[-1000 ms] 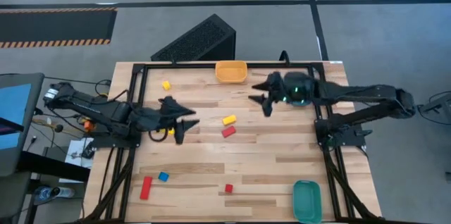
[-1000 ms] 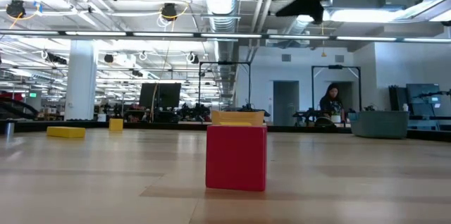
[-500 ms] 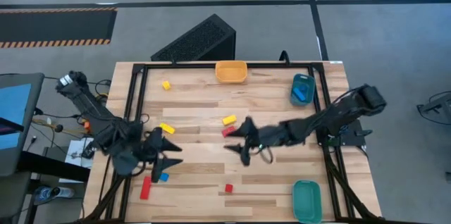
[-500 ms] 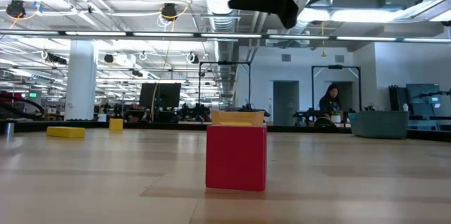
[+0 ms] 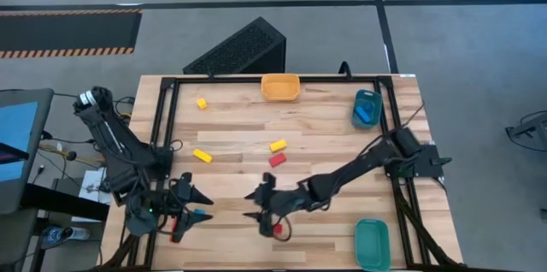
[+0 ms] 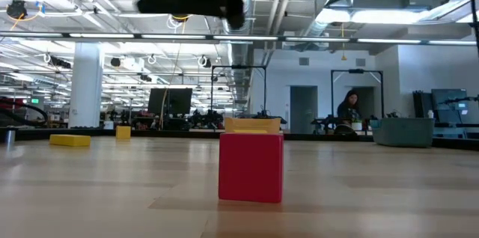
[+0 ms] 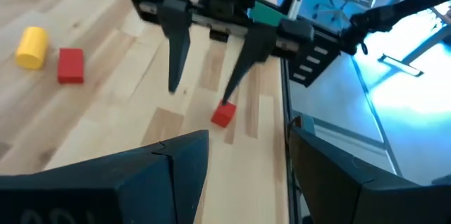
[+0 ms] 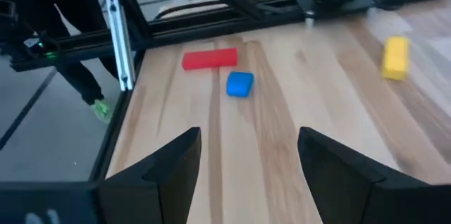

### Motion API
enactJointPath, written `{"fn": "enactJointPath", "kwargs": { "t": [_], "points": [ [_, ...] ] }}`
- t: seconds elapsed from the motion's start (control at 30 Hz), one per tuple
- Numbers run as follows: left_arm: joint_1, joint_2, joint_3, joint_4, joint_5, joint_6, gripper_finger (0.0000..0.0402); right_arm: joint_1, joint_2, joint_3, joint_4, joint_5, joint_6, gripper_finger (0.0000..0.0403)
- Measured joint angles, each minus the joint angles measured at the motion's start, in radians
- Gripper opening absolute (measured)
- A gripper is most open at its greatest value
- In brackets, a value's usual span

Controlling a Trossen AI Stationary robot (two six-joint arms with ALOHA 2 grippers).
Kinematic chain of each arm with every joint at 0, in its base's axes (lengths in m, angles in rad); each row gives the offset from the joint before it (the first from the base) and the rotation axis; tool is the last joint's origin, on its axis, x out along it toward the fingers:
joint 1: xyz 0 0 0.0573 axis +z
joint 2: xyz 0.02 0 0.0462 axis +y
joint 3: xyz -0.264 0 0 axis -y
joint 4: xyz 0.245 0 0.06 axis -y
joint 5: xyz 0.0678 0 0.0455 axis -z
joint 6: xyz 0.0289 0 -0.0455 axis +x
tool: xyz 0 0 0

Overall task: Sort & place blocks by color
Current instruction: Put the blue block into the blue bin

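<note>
Blocks lie scattered on the wooden table: a small red cube (image 5: 276, 229) (image 6: 251, 167) near the front edge, a red bar (image 5: 177, 227) and a blue cube (image 5: 198, 215) at the near left, and yellow (image 5: 278, 145) and red (image 5: 276, 160) blocks mid-table. My right gripper (image 5: 249, 205) hangs open above the table just left of the small red cube (image 7: 223, 115), its fingers pointing toward the left edge. My left gripper (image 5: 195, 202) is open above the red bar (image 8: 209, 58) and blue cube (image 8: 239, 84), facing the right gripper. Neither holds anything.
A yellow bar (image 5: 202, 156) and a yellow cube (image 5: 202, 103) lie at the left. An orange tray (image 5: 280, 86) sits at the far edge, a blue tray (image 5: 367, 108) with blue pieces at the far right, and a teal tray (image 5: 372, 244) at the near right. A black frame borders the table.
My right gripper has swept from the blue tray at the far right across the table toward the near edge and left, sinking as it went, and now stands by the small red cube. My left gripper has swung from mid-left toward the near left corner. Both stayed open.
</note>
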Motion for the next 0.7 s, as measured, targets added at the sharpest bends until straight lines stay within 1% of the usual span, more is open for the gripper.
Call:
{"fn": "enactJointPath", "kwargs": {
  "t": [0.17,0.33,0.43,0.6,0.7],
  "points": [
    [-0.042,0.007,0.000,-0.004,0.005,-0.025,0.0187,0.000,0.115,0.152,-0.034,-0.004,-0.016,0.0256],
    [-0.084,0.007,0.000,-0.008,-0.001,-0.052,0.0187,0.000,0.200,0.273,-0.040,-0.006,-0.046,0.0256],
    [-0.107,0.007,0.000,-0.037,-0.002,-0.093,0.0187,-0.003,0.246,0.342,-0.043,-0.030,-0.063,0.0256],
    [-0.148,0.007,0.000,-0.081,-0.020,-0.172,0.0187,-0.016,0.304,0.461,-0.097,-0.072,-0.075,0.0256],
    [-0.166,0.008,0.000,-0.084,-0.037,-0.183,0.0187,-0.019,0.339,0.524,-0.147,-0.107,-0.085,0.0256]
  ]
}}
